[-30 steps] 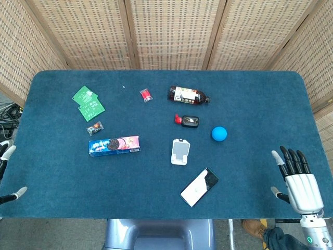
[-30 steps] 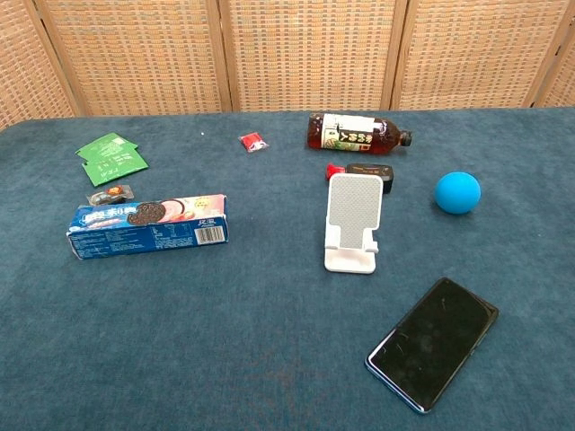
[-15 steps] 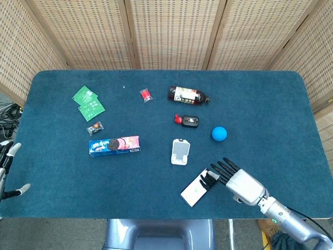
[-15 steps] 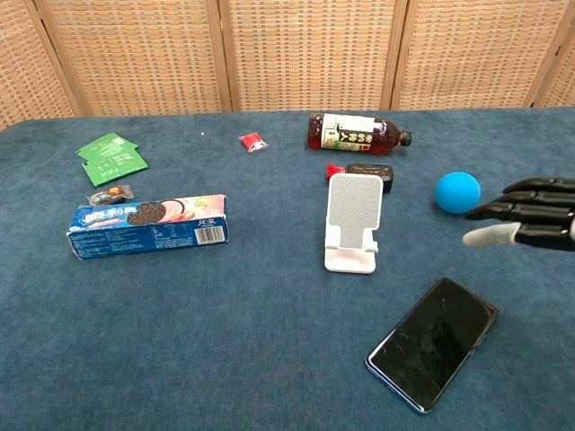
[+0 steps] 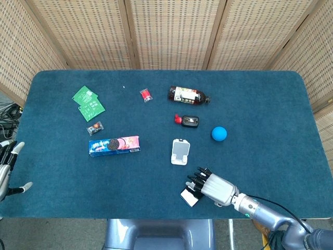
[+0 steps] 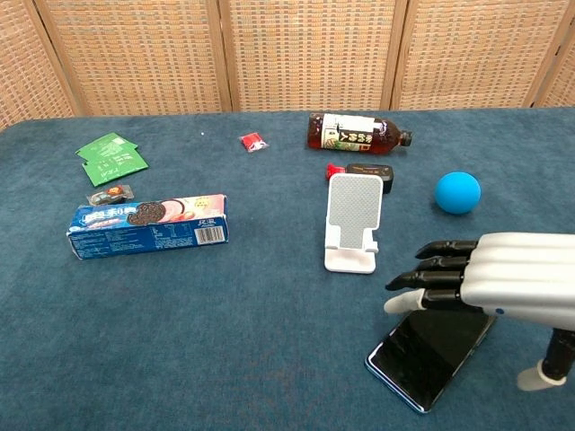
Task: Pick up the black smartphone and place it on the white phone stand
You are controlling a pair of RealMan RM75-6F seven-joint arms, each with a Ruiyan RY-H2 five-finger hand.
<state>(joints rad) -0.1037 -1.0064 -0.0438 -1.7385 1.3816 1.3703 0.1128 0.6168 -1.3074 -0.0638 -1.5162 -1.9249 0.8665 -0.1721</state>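
Note:
The black smartphone (image 6: 427,355) lies flat near the table's front edge, at an angle; in the head view only its near corner (image 5: 188,196) shows. My right hand (image 6: 485,274) hovers over its right half with fingers stretched out to the left and apart, holding nothing. From the head view the right hand (image 5: 210,186) covers most of the phone. The white phone stand (image 6: 352,224) stands upright just behind and left of the phone, also seen as the stand (image 5: 180,151) from above. My left hand (image 5: 5,169) hangs off the table's left edge, fingers spread and empty.
Behind the stand lie a small black-and-red item (image 6: 364,171) and a brown bottle (image 6: 358,132) on its side. A blue ball (image 6: 457,192) sits to the right. A cookie box (image 6: 148,225), green packets (image 6: 110,156) and a red candy (image 6: 253,141) lie on the left.
My right hand has swung in from the table's right front edge leftward to above the phone. The phone has not moved. The left hand has shifted only slightly.

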